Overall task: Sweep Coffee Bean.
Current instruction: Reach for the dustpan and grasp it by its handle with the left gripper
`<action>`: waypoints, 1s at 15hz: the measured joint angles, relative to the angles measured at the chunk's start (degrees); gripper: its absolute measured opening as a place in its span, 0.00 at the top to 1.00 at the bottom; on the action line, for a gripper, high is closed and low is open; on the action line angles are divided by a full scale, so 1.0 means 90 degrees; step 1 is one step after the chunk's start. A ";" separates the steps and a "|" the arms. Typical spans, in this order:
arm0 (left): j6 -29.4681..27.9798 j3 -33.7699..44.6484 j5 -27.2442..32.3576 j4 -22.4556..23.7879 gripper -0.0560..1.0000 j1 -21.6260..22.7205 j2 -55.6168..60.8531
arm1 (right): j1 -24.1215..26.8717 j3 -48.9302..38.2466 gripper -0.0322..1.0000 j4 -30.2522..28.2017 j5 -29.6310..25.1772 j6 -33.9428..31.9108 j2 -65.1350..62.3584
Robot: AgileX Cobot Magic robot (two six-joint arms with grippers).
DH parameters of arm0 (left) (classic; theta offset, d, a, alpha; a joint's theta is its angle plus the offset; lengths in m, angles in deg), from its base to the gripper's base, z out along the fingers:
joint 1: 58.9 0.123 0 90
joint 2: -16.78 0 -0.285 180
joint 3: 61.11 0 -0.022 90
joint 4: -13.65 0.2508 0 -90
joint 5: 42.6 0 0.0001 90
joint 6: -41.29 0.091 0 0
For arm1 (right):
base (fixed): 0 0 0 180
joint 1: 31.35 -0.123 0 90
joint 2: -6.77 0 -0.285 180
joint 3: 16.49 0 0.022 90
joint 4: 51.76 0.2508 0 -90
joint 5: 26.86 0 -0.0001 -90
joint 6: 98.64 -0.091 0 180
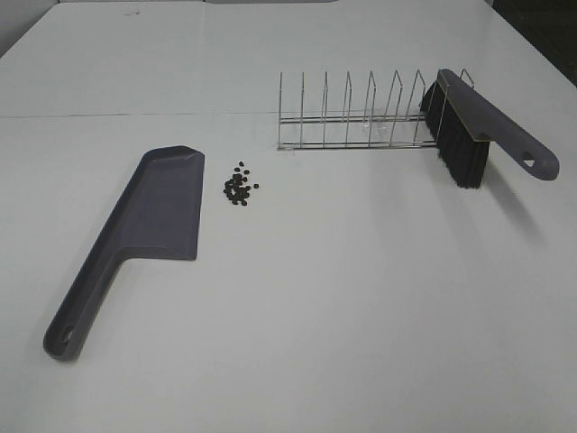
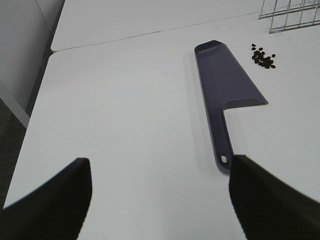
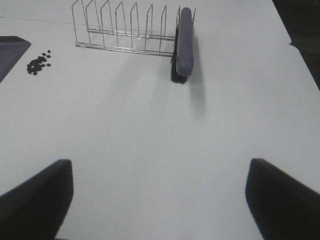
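Several tiny dark coffee beans [image 1: 240, 185] lie in a small cluster on the white table, just right of the grey-purple dustpan [image 1: 149, 225]. The dustpan lies flat, its handle toward the near left. A grey-purple brush [image 1: 478, 131] with black bristles leans in the right end of a wire rack [image 1: 352, 117]. No gripper shows in the exterior high view. In the left wrist view, the left gripper [image 2: 160, 197] is open, well short of the dustpan [image 2: 227, 85] handle, with the beans [image 2: 263, 57] beyond. The right gripper [image 3: 160, 197] is open and empty, far from the brush [image 3: 183, 45] and beans [image 3: 38, 62].
A seam [image 1: 135, 115] crosses the white table behind the dustpan. The table's left edge [image 2: 37, 95] drops off to a dark floor in the left wrist view. The wire rack [image 3: 125, 30] stands at the back.
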 joint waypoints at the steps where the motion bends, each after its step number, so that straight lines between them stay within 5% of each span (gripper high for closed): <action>1: 0.0000 0.0000 0.0000 0.0000 0.29 0.0000 0.0000 | 0.0000 0.0000 0.21 0.0000 0.0000 0.0000 0.0000; 15: 0.0000 0.0000 0.0000 0.0000 0.29 0.0000 0.0000 | 0.0000 0.0000 0.21 0.0000 0.0000 0.0000 0.0000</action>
